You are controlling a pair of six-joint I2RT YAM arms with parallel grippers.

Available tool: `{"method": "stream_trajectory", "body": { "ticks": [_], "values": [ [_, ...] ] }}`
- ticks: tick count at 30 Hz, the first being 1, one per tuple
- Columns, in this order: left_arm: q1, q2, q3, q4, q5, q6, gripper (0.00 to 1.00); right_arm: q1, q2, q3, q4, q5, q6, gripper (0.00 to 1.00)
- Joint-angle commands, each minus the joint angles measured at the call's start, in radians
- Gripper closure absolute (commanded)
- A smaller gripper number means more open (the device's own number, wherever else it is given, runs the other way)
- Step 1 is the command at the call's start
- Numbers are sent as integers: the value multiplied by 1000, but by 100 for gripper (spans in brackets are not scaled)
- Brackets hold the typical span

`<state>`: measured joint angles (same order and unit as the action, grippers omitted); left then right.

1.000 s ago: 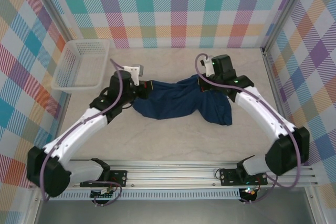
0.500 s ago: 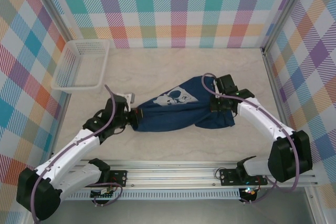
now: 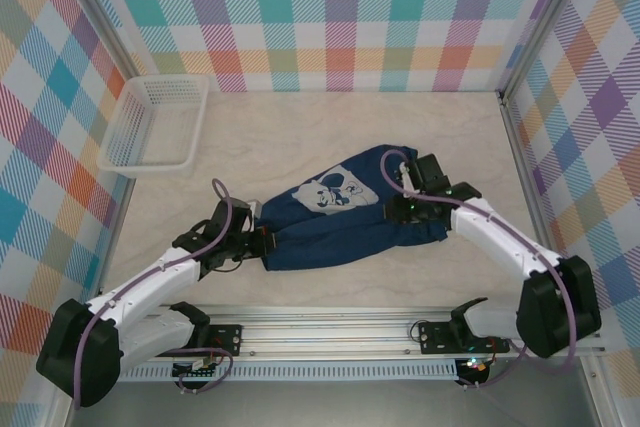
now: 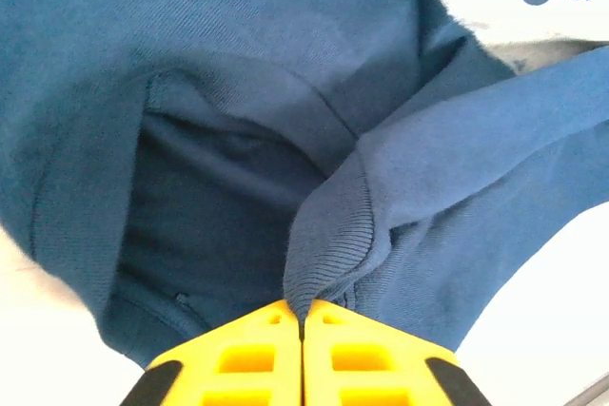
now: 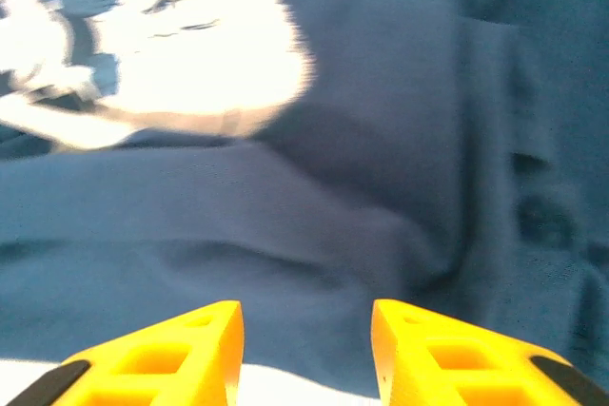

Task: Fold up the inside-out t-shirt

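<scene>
— Where is the t-shirt?
— You'll find the t-shirt (image 3: 340,222) bunched on the table (image 3: 300,132), right of the white basket (image 3: 160,122) and nearer the arm bases, well apart from it, pale print (image 3: 335,190) facing up.
— And the grippers?
— Your left gripper (image 3: 260,240), at the shirt end closest to the basket, has its yellow fingers pressed together on a ribbed fabric edge. Your right gripper (image 3: 405,210), at the end farthest from the basket, has its fingers spread apart over the cloth.

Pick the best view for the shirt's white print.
Top external: the whole white print shows sharp on the t-shirt. Right wrist has it blurred, washed out; left wrist catches a corner, top right.
</scene>
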<state>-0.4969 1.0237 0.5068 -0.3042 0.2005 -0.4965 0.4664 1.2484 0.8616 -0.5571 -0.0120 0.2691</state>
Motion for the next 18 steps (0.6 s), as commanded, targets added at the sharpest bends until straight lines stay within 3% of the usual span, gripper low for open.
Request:
{"method": "stream_trajectory", "body": {
  "ticks": [1, 5, 8, 10, 14, 18],
  "values": [
    [-7, -5, 27, -82, -70, -8, 72, 78, -45, -20, 66, -74, -3, 58],
    [-45, -75, 101, -203, -289, 46, 47, 103, -22, -45, 127, -184, 35, 57],
    [-124, -81, 123, -79, -274, 155, 33, 103, 0, -39, 131, -195, 59, 56],
    [-176, 7, 158, -2, -244, 230, 31, 94, -1, -26, 108, -153, 62, 55],
    [-321, 276, 322, 3, -350, 423, 28, 32, -35, -30, 76, -134, 93, 54],
    [-389, 493, 470, 3, -387, 529, 22, -41, -88, -67, 69, -160, 107, 52]
  ]
}}
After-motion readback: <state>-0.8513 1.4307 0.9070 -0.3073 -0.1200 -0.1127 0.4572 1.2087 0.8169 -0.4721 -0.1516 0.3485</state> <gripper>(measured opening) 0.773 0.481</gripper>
